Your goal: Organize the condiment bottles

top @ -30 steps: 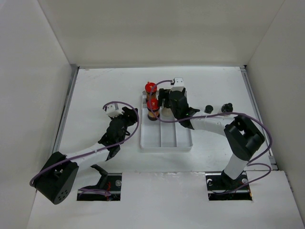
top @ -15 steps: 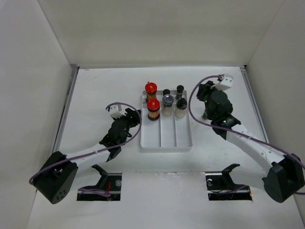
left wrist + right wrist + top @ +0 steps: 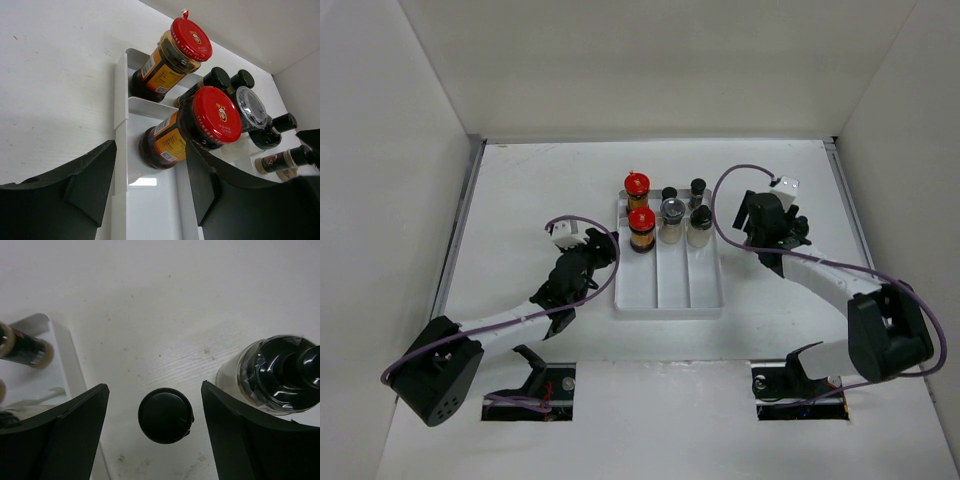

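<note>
A white divided tray [image 3: 670, 285] holds two red-capped amber bottles [image 3: 636, 184] [image 3: 641, 222] in its left lane and several dark-lidded bottles [image 3: 672, 213] beside them. My right gripper [image 3: 762, 232] is open over the table to the right of the tray. In the right wrist view a black-capped bottle [image 3: 165, 415] stands between its spread fingers [image 3: 165, 440], untouched. A second dark-lidded bottle with a clear body [image 3: 280, 375] stands just right of it. My left gripper [image 3: 595, 252] is open and empty at the tray's left edge, facing the red-capped bottles [image 3: 216, 116].
The tray's rim [image 3: 70, 355] lies just left of my right gripper. The tray's near half holds nothing. White walls enclose the table on three sides. The right arm hides most of the two loose bottles in the top view.
My right arm has left the tray, swung right, then drawn in over the black-capped bottle on the table. The left arm has barely moved.
</note>
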